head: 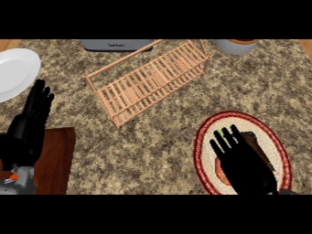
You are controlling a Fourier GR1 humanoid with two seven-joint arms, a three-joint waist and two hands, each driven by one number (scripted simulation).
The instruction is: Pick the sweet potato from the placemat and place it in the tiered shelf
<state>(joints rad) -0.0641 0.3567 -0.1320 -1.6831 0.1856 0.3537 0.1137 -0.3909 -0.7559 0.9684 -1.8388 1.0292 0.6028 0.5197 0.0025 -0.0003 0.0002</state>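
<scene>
A: Where is the sweet potato (pixel 220 170) right now?

B: On the placemat (pixel 206 137), the oval one with the red border at the lower right of the counter (pixel 158 146). Only a dark brown bit shows by the right side of the right hand's fingers. The hand covers the rest.

A: Has the hand got it?

B: I judge not. The fingers are straight and spread, pointing away from the robot, and lie over the sweet potato rather than round it. That reads as a hand lining up above the thing before closing. Whether it touches, I cannot tell.

A: And the other hand?

B: The left hand (pixel 33 116) rests at the left edge, fingers straight and up, holding nothing. It sits above a dark wooden board (pixel 57 160) and just below a white plate (pixel 6 73), out of the way.

A: Where does the sweet potato have to go?

B: Into the shelf (pixel 148 80), a pale wooden slatted rack lying at an angle in the upper middle of the counter, well apart from the placemat. Bare counter lies between them, so the carry looks unobstructed.

A: Anything near the shelf?

B: A grey appliance (pixel 118 45) behind it and a grey container (pixel 238 45) to its right, both at the far edge. The lift should stay clear of those.
</scene>
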